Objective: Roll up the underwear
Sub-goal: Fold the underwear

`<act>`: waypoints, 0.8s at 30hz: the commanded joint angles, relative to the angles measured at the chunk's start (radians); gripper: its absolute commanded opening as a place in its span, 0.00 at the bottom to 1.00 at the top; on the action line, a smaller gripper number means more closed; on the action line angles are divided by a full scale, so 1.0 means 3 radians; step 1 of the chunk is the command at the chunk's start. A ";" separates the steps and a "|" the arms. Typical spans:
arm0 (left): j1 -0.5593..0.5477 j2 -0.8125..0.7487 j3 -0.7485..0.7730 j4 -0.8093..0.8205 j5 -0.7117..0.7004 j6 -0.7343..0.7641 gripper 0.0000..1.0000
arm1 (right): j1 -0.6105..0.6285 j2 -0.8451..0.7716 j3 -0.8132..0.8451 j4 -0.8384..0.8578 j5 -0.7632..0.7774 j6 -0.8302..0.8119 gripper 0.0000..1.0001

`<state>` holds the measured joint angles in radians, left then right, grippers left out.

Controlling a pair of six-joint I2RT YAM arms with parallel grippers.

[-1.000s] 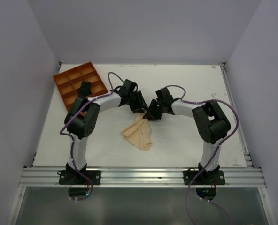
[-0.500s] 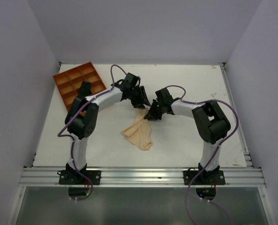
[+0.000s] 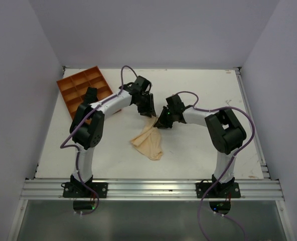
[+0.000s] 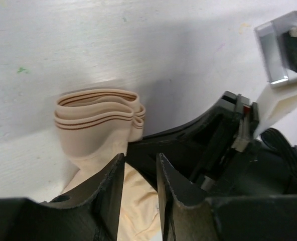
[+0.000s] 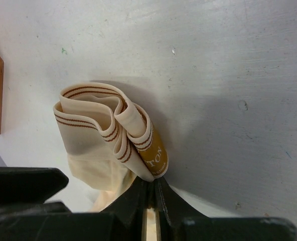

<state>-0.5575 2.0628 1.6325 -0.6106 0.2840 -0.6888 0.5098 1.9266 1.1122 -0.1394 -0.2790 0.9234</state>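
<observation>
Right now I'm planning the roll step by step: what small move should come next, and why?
Probably lower the left gripper onto the folded waistband of the underwear: its jaws stand open, holding nothing, while the right gripper alone pinches that fold.

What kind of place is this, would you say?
Probably a robot lab test cell: a white table boxed in by plain panels, a left arm and right arm bolted to an aluminium rail, and an orange compartment tray.

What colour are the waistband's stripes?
Brown, on the beige waistband; clearest in the right wrist view.
</observation>
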 commanded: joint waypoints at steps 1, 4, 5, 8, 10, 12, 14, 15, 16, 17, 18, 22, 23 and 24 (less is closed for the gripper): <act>0.0115 -0.0126 0.0055 -0.0276 -0.0241 0.0286 0.33 | 0.0013 -0.0066 -0.0021 0.0020 0.0081 -0.0010 0.10; 0.0166 -0.0142 -0.0042 -0.0281 -0.0231 0.0337 0.27 | 0.0013 -0.0077 -0.0036 0.0030 0.0071 -0.0020 0.10; 0.0181 -0.0142 -0.0088 -0.0251 -0.0216 0.0343 0.27 | 0.0013 -0.0077 -0.0041 0.0035 0.0071 -0.0020 0.10; 0.0202 -0.0111 -0.0200 -0.0062 -0.0093 0.0378 0.27 | 0.0013 -0.0072 -0.0046 0.0056 0.0041 -0.0020 0.10; 0.0197 -0.0096 -0.0282 0.0076 0.0126 0.0394 0.25 | 0.0013 -0.0066 -0.0051 0.0071 0.0015 -0.0020 0.11; 0.0197 -0.0091 -0.0323 0.0260 0.0285 0.0378 0.25 | 0.0013 -0.0061 -0.0056 0.0076 0.0005 -0.0015 0.11; 0.0197 -0.0091 -0.0364 0.0378 0.0326 0.0338 0.25 | 0.0013 -0.0061 -0.0061 0.0081 -0.0006 -0.0010 0.11; 0.0197 -0.0081 -0.0369 0.0404 0.0357 0.0327 0.24 | 0.0013 -0.0066 -0.0062 0.0086 -0.0011 -0.0010 0.11; 0.0192 -0.0070 -0.0369 0.0409 0.0357 0.0327 0.24 | 0.0013 -0.0066 -0.0062 0.0102 -0.0011 -0.0010 0.11; 0.0191 -0.0065 -0.0364 0.0399 0.0352 0.0327 0.24 | 0.0013 -0.0066 -0.0062 0.0102 -0.0011 -0.0010 0.12; 0.0197 -0.0055 -0.0369 0.0399 0.0347 0.0332 0.24 | 0.0013 -0.0066 -0.0062 0.0102 -0.0011 -0.0010 0.12; 0.0191 0.0032 -0.0395 0.0358 0.0306 0.0348 0.24 | 0.0019 -0.0107 -0.0067 0.0092 -0.0026 -0.0025 0.20; 0.0191 0.0037 -0.0415 0.0358 0.0306 0.0353 0.24 | 0.0014 -0.0127 -0.0072 0.0081 -0.0031 -0.0025 0.24; 0.0191 0.0052 -0.0426 0.0363 0.0296 0.0358 0.24 | 0.0013 -0.0143 -0.0067 0.0056 -0.0016 -0.0035 0.32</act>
<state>-0.4988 2.0632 1.5219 -0.5388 0.3531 -0.6056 0.5098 1.9244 1.1057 -0.1165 -0.2897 0.9253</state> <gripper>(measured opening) 0.242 0.243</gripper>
